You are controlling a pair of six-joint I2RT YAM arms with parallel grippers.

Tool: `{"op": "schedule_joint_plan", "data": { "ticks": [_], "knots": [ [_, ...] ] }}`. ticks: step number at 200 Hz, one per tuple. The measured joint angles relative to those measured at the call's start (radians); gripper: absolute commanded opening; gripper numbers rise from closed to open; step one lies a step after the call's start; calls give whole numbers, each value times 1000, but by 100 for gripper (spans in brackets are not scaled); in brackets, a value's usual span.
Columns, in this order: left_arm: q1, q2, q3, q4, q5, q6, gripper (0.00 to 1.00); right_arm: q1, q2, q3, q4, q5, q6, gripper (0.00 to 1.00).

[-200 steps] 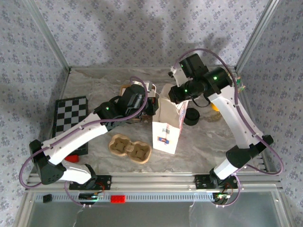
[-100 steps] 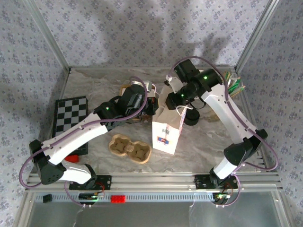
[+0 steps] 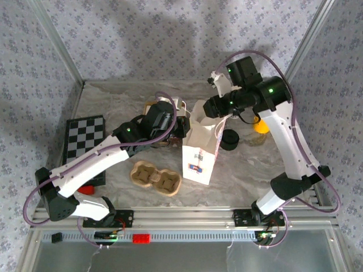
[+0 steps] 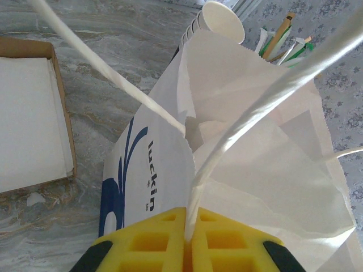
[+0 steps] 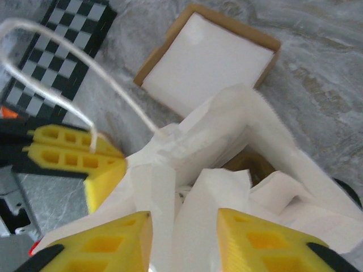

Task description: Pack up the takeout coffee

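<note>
We find the white paper bag standing upright at mid-table with its mouth open and blue "luckin" lettering down one side. All positions below are taken from this bag.

The left gripper sits at the bag's upper edge on the left arm's side. Its yellow fingers are pressed together on the bag's white cord handle, holding it up off the rim.

The right gripper hangs directly above the bag's mouth, pointing down into it. Its fingers are spread, and a loose fold of the bag's paper rises between them, apparently unpinched.

We cannot place the takeout coffee with certainty. A dark brown patch deep inside the bag's mouth, seen from the right wrist, is too hidden by paper folds to identify.

Surroundings:
- A black stack of lids stands just beside the bag on the right arm's side.
- A pulp cup carrier lies beside the bag, toward the left arm's base.
- A stack of lidless paper cups stands close behind the bag.
- A cardboard box of white napkins sits beyond the bag on the left arm's side.
- A chequered board lies well apart from the bag, further to that side.
</note>
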Motion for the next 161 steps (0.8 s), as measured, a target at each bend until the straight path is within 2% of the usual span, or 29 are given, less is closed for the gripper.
{"op": "schedule_joint_plan", "data": {
  "ticks": [27, 65, 98, 124, 151, 161],
  "knots": [
    [0, 0, 0, 0, -1, 0, 11, 50, 38, 10, -69, -30, -56, 18],
    [0, 0, 0, 0, -7, -3, 12, 72, 110, 14, -136, -31, -114, 12],
    [0, 0, 0, 0, -11, -4, 13, 80, 154, 6, -162, -3, -134, 12],
    [0, 0, 0, 0, -11, -7, 15, 80, 169, 12, -172, 31, -143, 19],
    [0, 0, 0, 0, -11, -11, 22, 79, 172, 60, -171, 31, -149, 34],
    [0, 0, 0, 0, -11, -10, 23, 79, 172, 90, -168, 30, -142, 37]
  ]
}}
